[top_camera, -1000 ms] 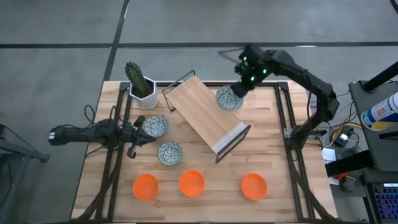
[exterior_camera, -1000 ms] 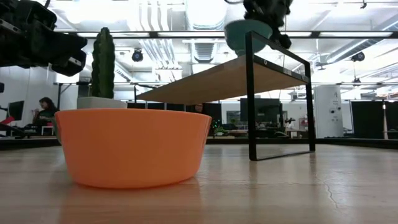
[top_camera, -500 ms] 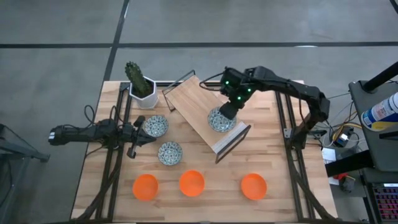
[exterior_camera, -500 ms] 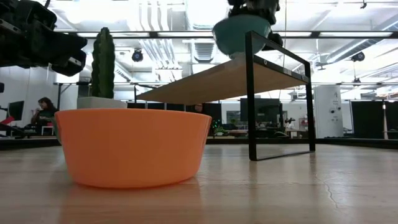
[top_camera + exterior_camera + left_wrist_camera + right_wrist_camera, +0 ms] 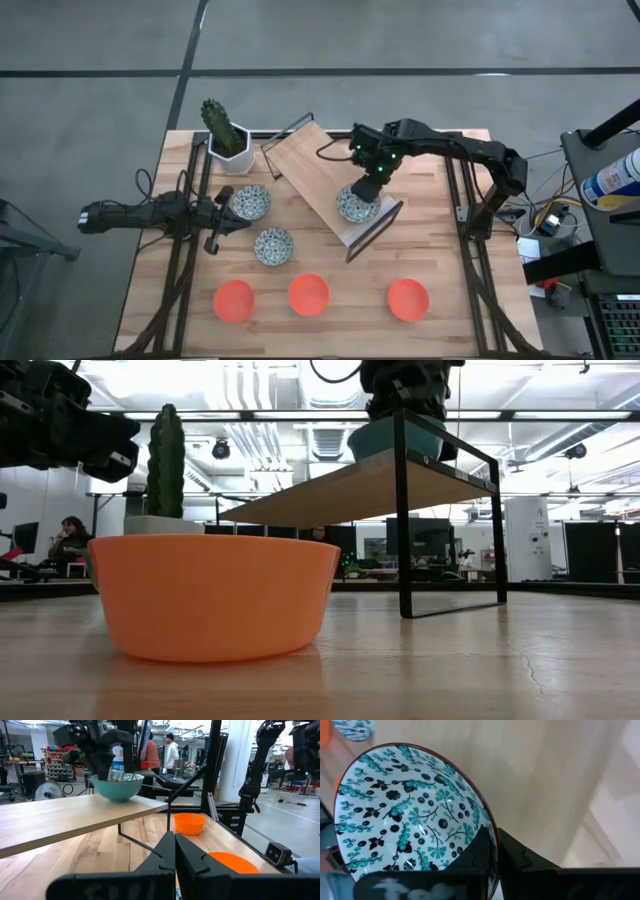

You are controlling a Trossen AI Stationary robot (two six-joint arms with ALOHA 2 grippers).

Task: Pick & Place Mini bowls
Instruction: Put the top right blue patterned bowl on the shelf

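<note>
On the wooden shelf (image 5: 320,175) the right fingers (image 5: 366,187) pinch a patterned bowl's (image 5: 355,205) rim; left fingers (image 5: 174,851) seemingly closed.

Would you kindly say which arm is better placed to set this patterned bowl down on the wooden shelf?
The right: its pincer grips the patterned bowl by its rim, on the wooden shelf. The left pincer, shut, waits beside the table's left frame.

A wooden tabletop (image 5: 450,330) holds three orange bowls (image 5: 308,294), two patterned bowls (image 5: 272,245), a potted cactus (image 5: 226,135) and a raised wooden shelf (image 5: 315,170) bearing a third patterned bowl (image 5: 354,206).
</note>
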